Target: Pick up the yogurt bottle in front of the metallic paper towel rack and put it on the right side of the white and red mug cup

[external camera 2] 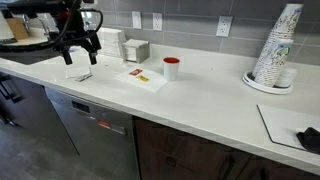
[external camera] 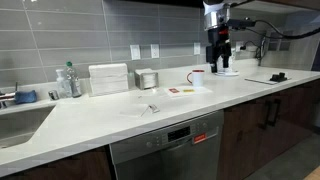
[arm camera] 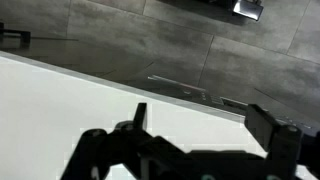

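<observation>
A small pale, clear object (external camera: 150, 107) lies on the white counter in front of the metallic paper towel rack (external camera: 148, 78); it looks like the yogurt bottle, also in an exterior view (external camera 2: 80, 73). The rack (external camera 2: 137, 50) stands by the wall. The white and red mug (external camera: 197, 75) (external camera 2: 172, 67) stands further along the counter. My gripper (external camera: 220, 62) (external camera 2: 80, 45) hangs high above the counter, apart from everything. In the wrist view its jaws (arm camera: 200, 112) are open and empty over the counter's front edge.
A white box (external camera: 108, 78) stands beside the rack. Clear bottles (external camera: 67, 80) stand by the sink (external camera: 20, 120). A flat red and yellow packet (external camera 2: 140, 75) lies near the mug. A stack of paper cups (external camera 2: 278, 50) stands on a plate. The dishwasher (external camera 2: 100, 125) is under the counter.
</observation>
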Controlling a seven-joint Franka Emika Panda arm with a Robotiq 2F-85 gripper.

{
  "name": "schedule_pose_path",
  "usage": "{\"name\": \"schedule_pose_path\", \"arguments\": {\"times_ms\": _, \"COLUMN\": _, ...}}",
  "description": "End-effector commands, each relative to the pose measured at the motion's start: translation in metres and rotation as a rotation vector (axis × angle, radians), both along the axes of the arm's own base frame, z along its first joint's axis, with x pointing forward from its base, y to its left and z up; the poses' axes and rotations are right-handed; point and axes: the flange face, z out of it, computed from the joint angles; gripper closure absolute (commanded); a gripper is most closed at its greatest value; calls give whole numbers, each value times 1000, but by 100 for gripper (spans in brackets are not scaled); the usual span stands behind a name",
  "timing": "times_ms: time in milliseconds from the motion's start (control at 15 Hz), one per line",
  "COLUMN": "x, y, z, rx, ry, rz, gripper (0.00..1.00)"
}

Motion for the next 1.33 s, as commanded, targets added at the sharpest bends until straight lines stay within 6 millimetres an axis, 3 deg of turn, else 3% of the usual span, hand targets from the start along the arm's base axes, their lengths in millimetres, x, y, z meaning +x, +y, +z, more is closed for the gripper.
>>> {"name": "schedule_pose_path", "arguments": {"times_ms": 0, "x": 0, "y": 0, "z": 0, "rx": 0, "ry": 1, "rz": 0, "gripper": 0}}
{"name": "schedule_pose_path", "arguments": {"times_ms": 467, "x": 0, "y": 0, "z": 0, "rx": 0, "ry": 1, "rz": 0, "gripper": 0}}
{"name": "schedule_pose_path", "arguments": {"times_ms": 867, "x": 57, "y": 33, "z": 17, "rx": 99, "ry": -23, "rz": 118, "gripper": 0}}
{"name": "schedule_pose_path", "arguments": {"times_ms": 1067, "x": 82, "y": 64, "z": 22, "rx": 44, "ry": -37, "rz": 87, "gripper": 0}}
{"name": "schedule_pose_path", "arguments": {"times_ms": 1267, "x": 107, "y": 109, "z": 20, "rx": -37, "ry": -68, "rz": 56, "gripper": 0}}
